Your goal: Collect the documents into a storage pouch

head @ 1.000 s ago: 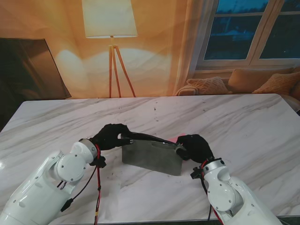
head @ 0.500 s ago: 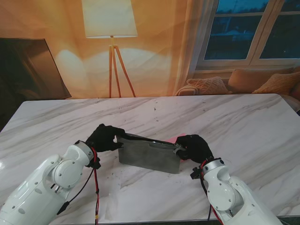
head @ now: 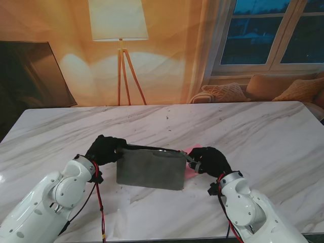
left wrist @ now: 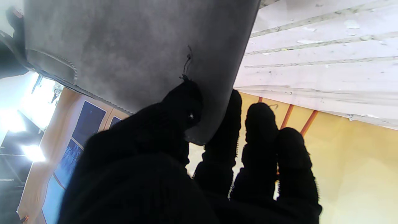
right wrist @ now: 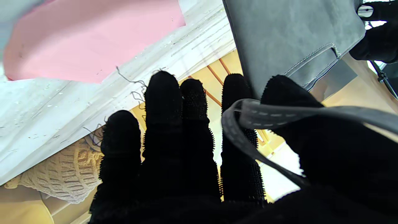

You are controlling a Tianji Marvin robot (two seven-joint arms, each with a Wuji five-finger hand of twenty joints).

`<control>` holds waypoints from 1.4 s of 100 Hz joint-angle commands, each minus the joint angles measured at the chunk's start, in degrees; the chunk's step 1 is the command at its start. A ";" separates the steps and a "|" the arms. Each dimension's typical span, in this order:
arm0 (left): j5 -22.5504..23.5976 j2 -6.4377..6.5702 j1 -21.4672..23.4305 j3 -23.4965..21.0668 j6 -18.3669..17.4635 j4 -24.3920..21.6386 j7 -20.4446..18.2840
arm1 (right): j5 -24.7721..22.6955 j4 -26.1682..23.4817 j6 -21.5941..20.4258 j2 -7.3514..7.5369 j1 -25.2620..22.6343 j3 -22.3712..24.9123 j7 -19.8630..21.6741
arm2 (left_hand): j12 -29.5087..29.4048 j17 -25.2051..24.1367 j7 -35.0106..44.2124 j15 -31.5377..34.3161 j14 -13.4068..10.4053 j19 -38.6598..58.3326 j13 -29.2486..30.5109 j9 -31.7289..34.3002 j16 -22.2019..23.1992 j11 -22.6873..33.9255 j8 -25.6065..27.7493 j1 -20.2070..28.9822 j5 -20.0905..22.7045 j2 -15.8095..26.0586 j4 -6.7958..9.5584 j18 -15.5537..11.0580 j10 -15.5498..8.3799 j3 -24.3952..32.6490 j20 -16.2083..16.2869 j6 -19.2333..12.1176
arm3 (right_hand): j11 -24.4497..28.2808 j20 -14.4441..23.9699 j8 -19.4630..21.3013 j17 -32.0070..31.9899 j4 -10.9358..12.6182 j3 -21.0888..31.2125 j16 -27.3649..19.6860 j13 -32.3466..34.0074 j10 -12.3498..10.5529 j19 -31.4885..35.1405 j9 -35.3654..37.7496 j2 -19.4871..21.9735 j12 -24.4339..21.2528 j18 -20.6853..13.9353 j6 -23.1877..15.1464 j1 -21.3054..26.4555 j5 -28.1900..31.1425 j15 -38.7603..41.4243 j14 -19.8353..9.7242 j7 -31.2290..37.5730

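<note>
Left hand (head: 105, 150) pinches the grey suede pouch (head: 150, 169) at its left top corner; right hand (head: 210, 159) grips the stitched strap (right wrist: 279, 115) at the right. Pouch hangs upright over marble table (head: 263, 131). Pink document (right wrist: 90, 40) lies flat beside it.
</note>
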 commanded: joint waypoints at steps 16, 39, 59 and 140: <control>1.42 0.02 1.07 -1.35 0.17 -0.80 0.41 | 0.37 0.63 3.23 0.62 0.71 0.84 4.31 | 2.10 -1.65 0.04 1.11 3.65 1.03 0.47 1.53 1.10 2.27 3.82 3.96 1.10 2.19 -0.79 -1.88 -0.46 -1.34 -0.84 0.57 | -3.68 1.01 7.77 -4.62 7.25 2.17 -1.13 -7.64 -1.22 -4.58 -9.26 2.58 -2.10 -1.78 1.46 -4.70 -4.34 -7.22 -1.70 -12.17; 2.36 0.10 2.11 -2.47 -0.13 -1.56 0.67 | 0.32 1.82 3.44 0.20 1.13 1.29 2.23 | 2.22 -1.86 -0.24 0.96 3.53 0.81 0.28 1.35 1.15 2.27 5.14 4.11 1.71 2.15 -0.75 -1.94 -0.72 -1.48 -1.04 -0.29 | -2.89 1.85 8.32 -4.44 3.20 -3.77 -0.67 -7.32 -0.98 -4.38 -9.48 8.19 -2.23 -2.33 1.08 -6.10 -4.13 -6.42 -1.68 -9.88; 2.56 0.15 2.66 -2.74 -0.35 -1.99 0.55 | 2.03 1.82 3.26 -0.02 0.96 1.61 2.16 | 2.21 -1.92 -0.70 0.79 3.39 0.63 0.22 1.26 1.12 2.17 5.88 4.14 2.04 2.18 -0.73 -1.95 -0.94 -1.55 -1.26 -0.67 | -2.76 2.16 10.00 -5.05 7.73 -11.23 -0.41 -7.83 -0.58 -4.32 -9.58 17.00 -2.35 -2.54 1.39 -10.33 -3.58 -5.79 -1.11 -11.05; 5.13 -0.30 6.37 -6.68 0.79 -3.89 4.78 | -0.79 3.02 3.37 0.07 1.25 3.76 0.59 | 2.41 -1.82 -1.69 0.47 3.29 0.60 0.15 1.19 1.11 2.07 7.95 4.72 2.72 2.75 -0.70 -1.79 -0.98 -2.44 -1.84 -1.39 | -2.23 2.14 3.14 -3.63 0.88 -9.48 -0.39 -6.23 -0.82 -3.37 -7.61 12.22 -2.12 -2.16 0.01 2.97 -6.04 -5.01 -1.32 -2.68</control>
